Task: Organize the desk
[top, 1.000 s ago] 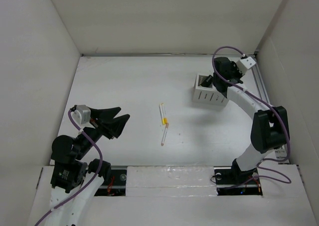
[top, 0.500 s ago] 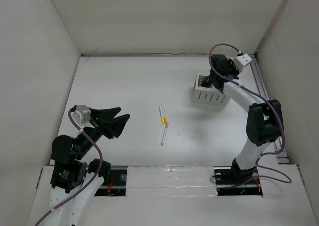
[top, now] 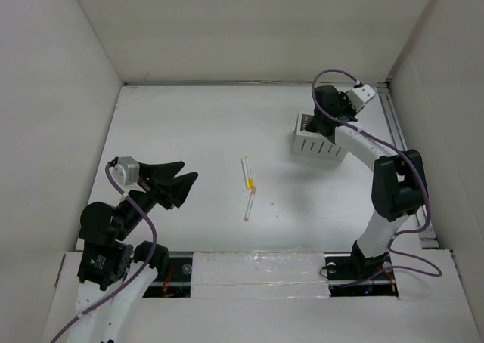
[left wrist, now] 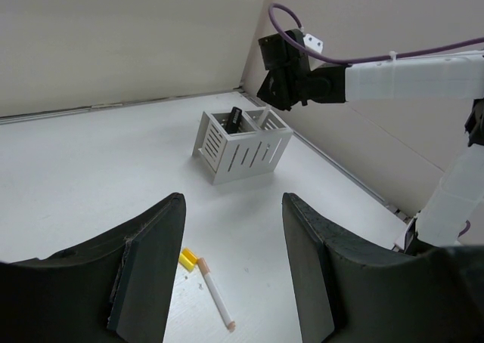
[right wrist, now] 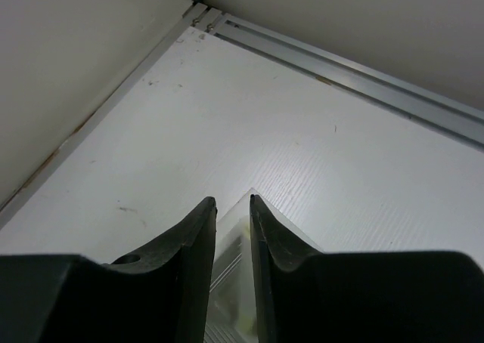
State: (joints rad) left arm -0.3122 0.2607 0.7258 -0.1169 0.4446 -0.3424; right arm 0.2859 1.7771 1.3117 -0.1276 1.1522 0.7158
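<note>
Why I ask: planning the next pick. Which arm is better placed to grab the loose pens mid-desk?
Left, probably: the left gripper is open and faces the pens; the right gripper hangs over the pen holder.

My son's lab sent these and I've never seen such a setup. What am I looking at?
Two robot arms stand at the near edge of a white desk. One picture looks down from above; the other two come from a camera on each wrist, showing that arm's own fingers. The left gripper is open and empty. The right gripper hangs over a white slotted pen holder, fingers slightly apart; whether it holds anything is unclear. Two pens lie mid-desk.
</note>
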